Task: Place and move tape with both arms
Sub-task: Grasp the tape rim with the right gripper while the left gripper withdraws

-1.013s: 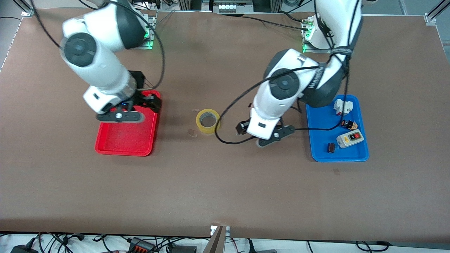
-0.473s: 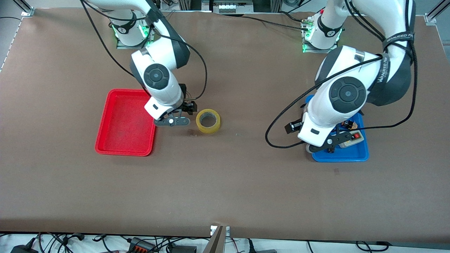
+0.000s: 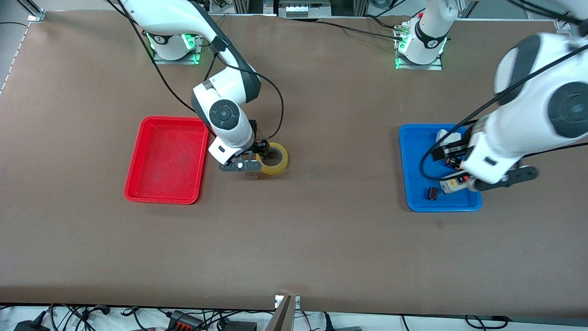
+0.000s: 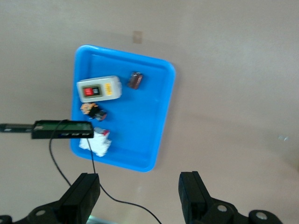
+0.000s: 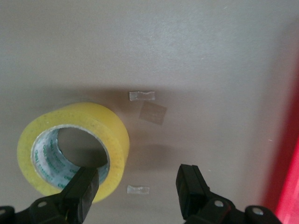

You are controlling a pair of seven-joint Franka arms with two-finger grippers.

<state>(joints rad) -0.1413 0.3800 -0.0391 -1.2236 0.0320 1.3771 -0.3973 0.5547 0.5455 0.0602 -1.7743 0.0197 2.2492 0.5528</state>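
Since the earlier frames the right gripper [image 3: 240, 166] has swung off the red tray [image 3: 166, 159] to the tape [image 3: 274, 158], and the left gripper [image 3: 503, 179] has drawn back from mid-table to hang high over the blue tray [image 3: 415, 151]. On the brown table [image 3: 294, 239] the tape lies flat between the two trays, nearer the red one, with the right arm bent down so its spread fingers [image 5: 81, 189] hover above the roll. The left gripper's jaws gape empty above the tray's white button box [image 4: 99, 88] and small gadgets.
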